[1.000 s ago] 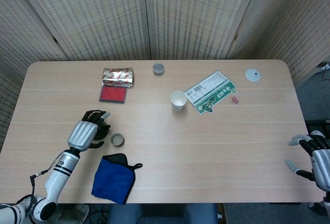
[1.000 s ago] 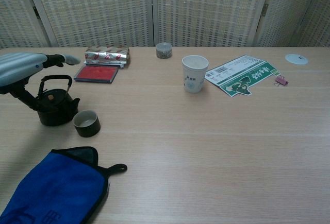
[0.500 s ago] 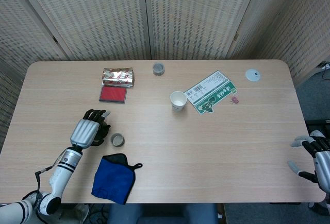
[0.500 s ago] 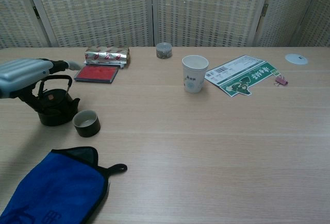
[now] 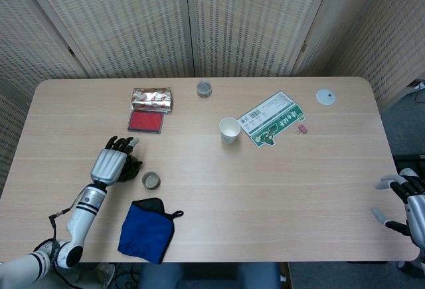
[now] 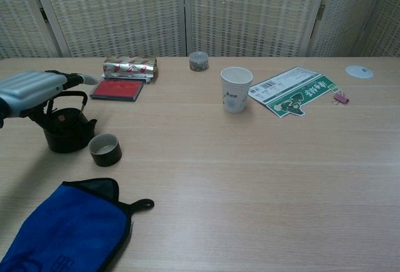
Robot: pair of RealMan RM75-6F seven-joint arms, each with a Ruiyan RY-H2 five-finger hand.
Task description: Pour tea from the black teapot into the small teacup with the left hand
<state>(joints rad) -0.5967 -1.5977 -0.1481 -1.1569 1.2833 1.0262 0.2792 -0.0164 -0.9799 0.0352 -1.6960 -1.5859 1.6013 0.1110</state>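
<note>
- While the left hand is hovering over the one black teapot, fingers extended and holding nothing, one small teacup is sitting beside it.
- One green printed packet is lying flat, its writing unreadable.
- Right hand is resting with fingers spread.

No legible text on any item.

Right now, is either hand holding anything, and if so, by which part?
Nothing is clearly held. The left hand hovers over the black teapot at its handle, but a grip can't be confirmed. The right hand sits empty at the table's edge, fingers apart.
</note>
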